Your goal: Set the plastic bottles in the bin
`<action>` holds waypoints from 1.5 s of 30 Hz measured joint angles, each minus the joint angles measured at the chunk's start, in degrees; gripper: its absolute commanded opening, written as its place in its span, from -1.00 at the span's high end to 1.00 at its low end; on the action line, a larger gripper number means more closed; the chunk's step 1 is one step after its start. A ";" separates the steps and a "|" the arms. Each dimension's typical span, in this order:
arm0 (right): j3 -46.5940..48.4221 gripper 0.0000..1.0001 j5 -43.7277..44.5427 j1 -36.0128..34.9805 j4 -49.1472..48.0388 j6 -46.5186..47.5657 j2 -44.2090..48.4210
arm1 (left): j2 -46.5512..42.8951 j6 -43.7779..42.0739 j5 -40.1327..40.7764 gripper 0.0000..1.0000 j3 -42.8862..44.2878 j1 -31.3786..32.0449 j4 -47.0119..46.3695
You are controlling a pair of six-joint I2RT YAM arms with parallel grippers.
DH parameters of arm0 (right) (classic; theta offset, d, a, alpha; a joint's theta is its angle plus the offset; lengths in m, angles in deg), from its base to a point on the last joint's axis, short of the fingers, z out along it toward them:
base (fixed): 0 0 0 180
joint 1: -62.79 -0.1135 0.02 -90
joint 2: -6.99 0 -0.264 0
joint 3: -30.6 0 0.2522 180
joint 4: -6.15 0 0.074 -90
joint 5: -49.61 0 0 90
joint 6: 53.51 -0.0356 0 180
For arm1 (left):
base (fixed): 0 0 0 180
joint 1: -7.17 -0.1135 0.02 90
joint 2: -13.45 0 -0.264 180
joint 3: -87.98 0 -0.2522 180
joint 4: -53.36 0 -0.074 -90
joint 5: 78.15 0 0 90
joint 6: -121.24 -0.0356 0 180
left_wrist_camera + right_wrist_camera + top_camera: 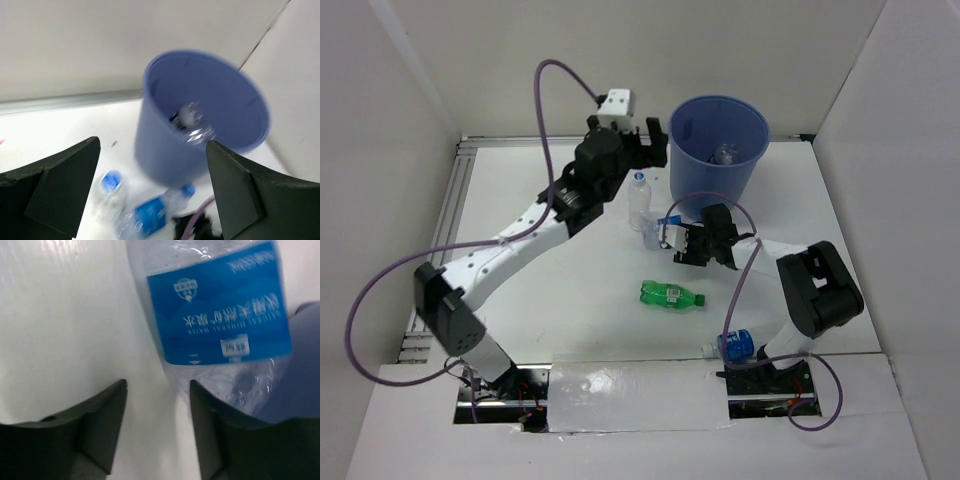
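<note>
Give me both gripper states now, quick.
Left gripper: open, empty, near the bin.
Right gripper: open, holding nothing; a blue-labelled bottle lies just ahead of it.

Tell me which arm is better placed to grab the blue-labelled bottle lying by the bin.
Right. The right pincer, open, sits at the blue-labelled bottle, which lies just ahead of it. The left pincer, open too, hovers beside the bin rim, farther away.

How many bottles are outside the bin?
4: a clear one upright left of the bin, a blue-labelled one lying at the right gripper, a green one mid-table, a squat one by the right arm's base. More may be hidden.
</note>
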 measured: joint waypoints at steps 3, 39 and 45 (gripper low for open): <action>1.66 0.15 -0.72 0.31 0.50 0.90 -2.34 | -9.14 -1.77 2.32 -0.99 -13.18 0.02 -1.90; 0.44 -0.99 -12.90 1.84 21.66 -10.08 26.25 | 5.05 -2.47 -9.92 -0.99 -35.65 -6.27 -30.25; -0.37 -0.99 -12.90 1.88 21.49 -10.67 26.03 | 6.88 -2.47 -12.07 -0.93 -33.81 -6.32 -30.80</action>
